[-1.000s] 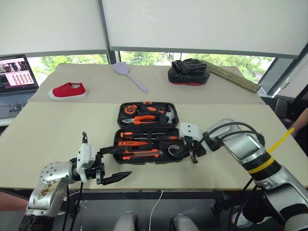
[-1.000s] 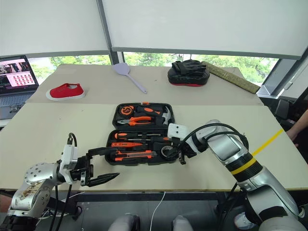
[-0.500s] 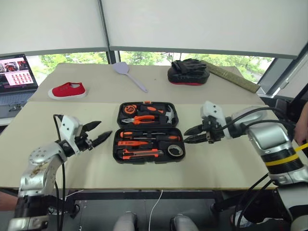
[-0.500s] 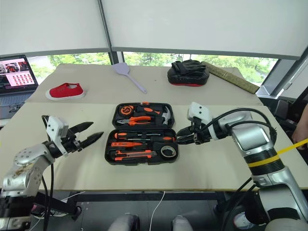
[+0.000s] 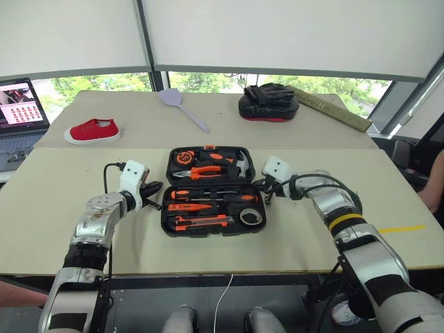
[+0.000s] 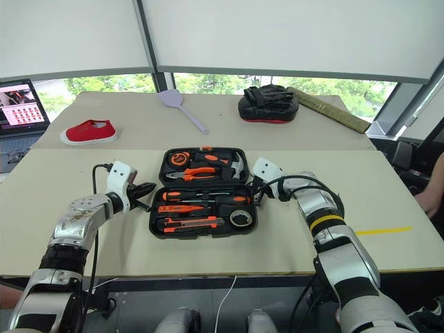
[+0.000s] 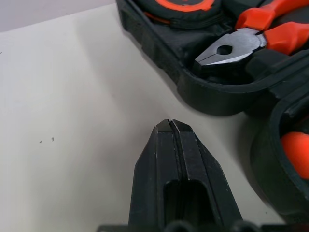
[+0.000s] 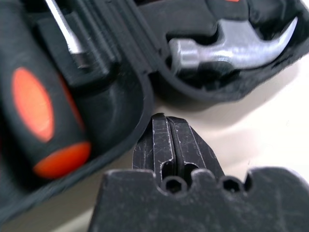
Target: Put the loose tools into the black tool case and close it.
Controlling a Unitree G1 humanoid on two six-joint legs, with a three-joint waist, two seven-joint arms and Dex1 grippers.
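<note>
The black tool case (image 5: 164, 216) lies open in the middle of the table. Its near half holds two orange-and-black screwdrivers (image 5: 215, 196), a slim orange tester pen (image 5: 191, 207), the utility knife (image 5: 201, 222) and the grey tape roll (image 5: 251, 217). Pliers (image 7: 241, 43), a tape measure and a hammer (image 8: 227, 48) fill the far half. My left gripper (image 5: 154, 187) is shut and empty, low beside the case's left side near the hinge. At the right side near the hinge, my right gripper (image 5: 262, 186) is also shut and empty, its tips (image 8: 164, 118) close to the case's edge.
On the far table lie a red shoe (image 5: 91, 130), a lilac fly swatter (image 5: 180, 104) and a black-and-red mitt (image 5: 268, 104). A laptop (image 5: 21, 107) stands at the far left. A yellow strip (image 5: 399, 228) sticks out from the band on my right arm.
Both arms have swung forward and inward to the case's two sides. The left gripper has gone from wide open to shut. The right gripper left the tape roll in the case.
</note>
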